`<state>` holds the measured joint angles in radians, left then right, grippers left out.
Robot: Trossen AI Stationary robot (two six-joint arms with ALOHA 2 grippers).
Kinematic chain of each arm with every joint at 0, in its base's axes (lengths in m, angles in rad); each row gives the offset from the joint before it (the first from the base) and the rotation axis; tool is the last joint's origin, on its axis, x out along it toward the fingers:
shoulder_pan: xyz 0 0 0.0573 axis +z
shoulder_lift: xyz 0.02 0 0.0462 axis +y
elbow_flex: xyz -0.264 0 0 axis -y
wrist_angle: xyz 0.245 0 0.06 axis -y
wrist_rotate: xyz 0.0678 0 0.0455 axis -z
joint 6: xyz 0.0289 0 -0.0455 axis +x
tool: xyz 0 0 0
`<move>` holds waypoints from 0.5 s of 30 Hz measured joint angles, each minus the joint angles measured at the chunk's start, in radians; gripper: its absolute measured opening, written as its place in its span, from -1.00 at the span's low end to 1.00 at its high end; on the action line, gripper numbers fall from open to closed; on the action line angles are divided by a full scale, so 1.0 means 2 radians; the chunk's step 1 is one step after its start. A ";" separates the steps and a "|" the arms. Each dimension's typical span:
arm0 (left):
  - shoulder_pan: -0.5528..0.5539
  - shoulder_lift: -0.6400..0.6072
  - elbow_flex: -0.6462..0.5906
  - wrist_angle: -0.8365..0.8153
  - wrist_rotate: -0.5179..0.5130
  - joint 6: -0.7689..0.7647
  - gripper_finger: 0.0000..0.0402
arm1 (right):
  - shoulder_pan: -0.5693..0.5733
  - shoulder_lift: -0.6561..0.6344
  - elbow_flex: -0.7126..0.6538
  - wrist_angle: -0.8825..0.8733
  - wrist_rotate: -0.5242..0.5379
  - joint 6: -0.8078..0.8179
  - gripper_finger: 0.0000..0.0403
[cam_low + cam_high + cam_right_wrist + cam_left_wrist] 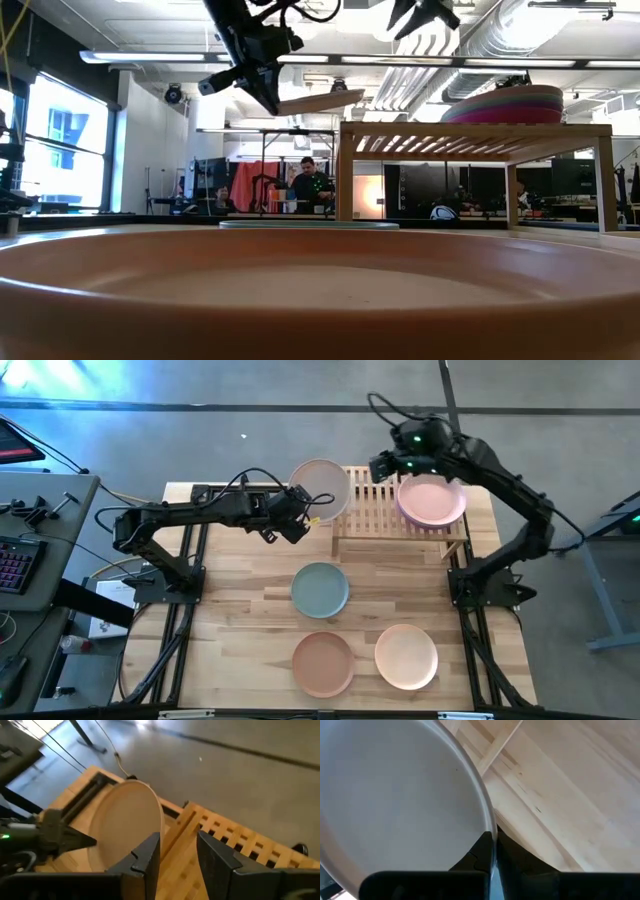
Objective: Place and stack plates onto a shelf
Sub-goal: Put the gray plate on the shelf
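Clamped by its rim in the left gripper (303, 520), the round matte cream plate (322, 488) is held nearly level in the air over the slatted light-wood shelf's (372, 512) left end. On the shelf's right end a plate stack (431, 500) is topped by pale pink, and the right gripper (392, 468), fingers apart and empty, is poised above the shelf's back edge. Grey-teal (320, 589), terracotta (322, 663) and peach (406, 656) plates lie flat on the plank table (240, 630).

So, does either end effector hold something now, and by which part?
The left end effector is shut on the rim of the cream plate, carried above the table beside the shelf. The right end effector is open above the shelf and holds nothing.
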<state>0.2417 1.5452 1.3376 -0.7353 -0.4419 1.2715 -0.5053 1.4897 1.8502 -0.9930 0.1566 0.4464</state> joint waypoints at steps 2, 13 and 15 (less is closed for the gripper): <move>0.000 0.000 0.000 0.000 0.000 0.011 -0.98 | 0.001 0.021 0.018 -0.016 0.000 0.005 -0.45; 0.000 0.000 0.000 0.001 0.001 0.037 -0.98 | 0.001 0.086 0.044 -0.042 -0.036 0.038 -0.45; 0.000 0.000 0.000 0.001 0.001 0.037 -0.98 | 0.001 0.094 0.044 -0.049 -0.036 0.039 -0.45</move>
<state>0.2409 1.5452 1.3376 -0.7326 -0.4404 1.3464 -0.5034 1.6777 1.9373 -1.0911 0.0850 0.5240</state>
